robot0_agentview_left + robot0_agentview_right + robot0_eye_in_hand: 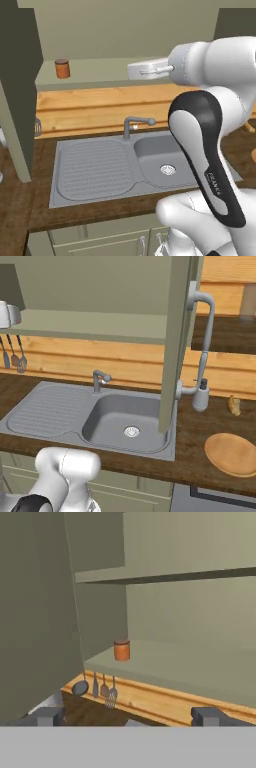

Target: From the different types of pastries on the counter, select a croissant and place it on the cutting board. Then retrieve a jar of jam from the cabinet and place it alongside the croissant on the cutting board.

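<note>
From behind my left shoulder, the jam jar (62,68) stands upright on the bottom shelf (100,70) of the open cabinet, far to the left and near the shelf's front edge. My white arm fills the right side, and my hand (150,69) reaches level toward that shelf, well to the right of the jar; from this side I cannot tell how my jaws stand. Below lie the grey sink (125,167) and its faucet (134,125) against the wooden backsplash.

Over my right side, the round cutting board (232,454) lies on the dark counter right of the sink (95,416), and the croissant (233,405) sits on the counter behind it, apart from the board. A cabinet door (176,341) stands open between them and the basin.

Looking along my hand, my two finger tips (207,716) stand wide apart at the bottom, nothing between them. The jar (121,650) stands ahead on the shelf, left of centre, near the cabinet's side wall. Utensils (104,690) hang beneath the shelf.
</note>
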